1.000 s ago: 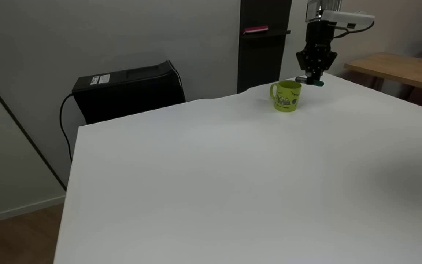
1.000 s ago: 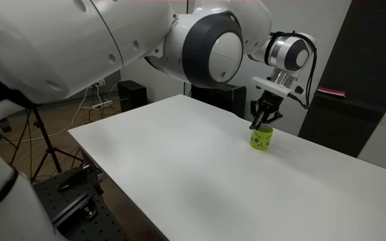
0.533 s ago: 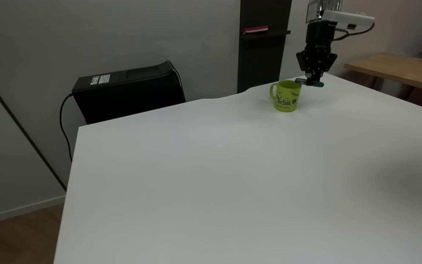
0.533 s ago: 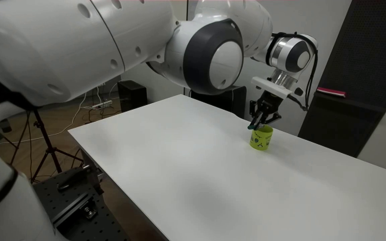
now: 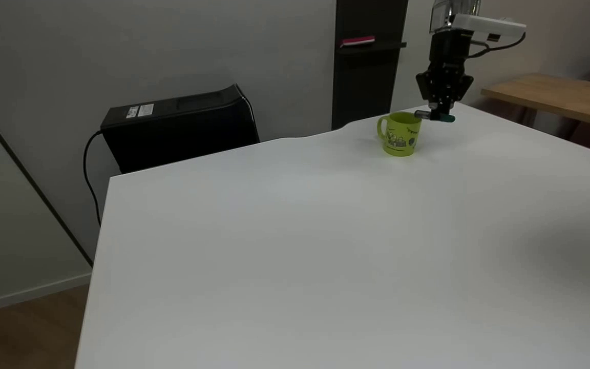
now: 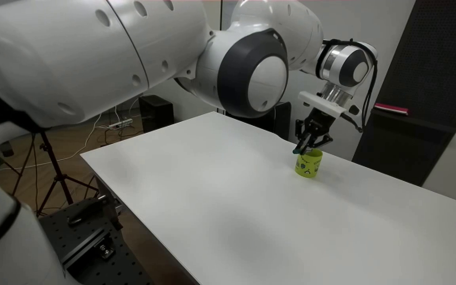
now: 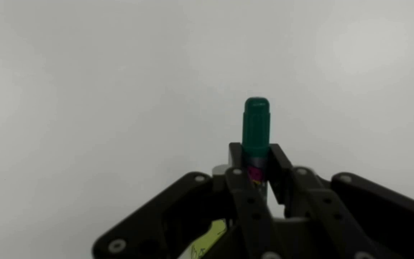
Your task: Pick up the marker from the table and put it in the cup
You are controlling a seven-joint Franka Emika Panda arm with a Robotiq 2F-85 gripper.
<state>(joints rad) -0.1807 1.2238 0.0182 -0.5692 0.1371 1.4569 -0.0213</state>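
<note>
My gripper (image 7: 256, 154) is shut on the marker (image 7: 256, 126), which lies crosswise between the fingertips with its green cap sticking out. The marker is held about level in an exterior view (image 5: 447, 118), its grey end overlapping the right edge of the cup's rim. The lime-green cup (image 5: 401, 136) stands upright on the white table (image 5: 325, 230), handle to the left. In an exterior view, the gripper (image 6: 304, 148) is at the cup's (image 6: 308, 164) rim height, the cap (image 6: 296, 151) at its left. In the wrist view the cup (image 7: 210, 237) is mostly hidden behind the fingers.
A black box-shaped unit (image 5: 180, 128) stands beyond the table's back edge. A dark panel with a ledge (image 5: 369, 66) rises behind the cup. A light wooden table (image 5: 561, 97) stands at the right. The arm's large white links (image 6: 93, 59) hang over the table's near-left side.
The gripper, still holding the marker, has shifted only slightly. The arm's upper links have sunk a little in an exterior view. The cup has not moved.
</note>
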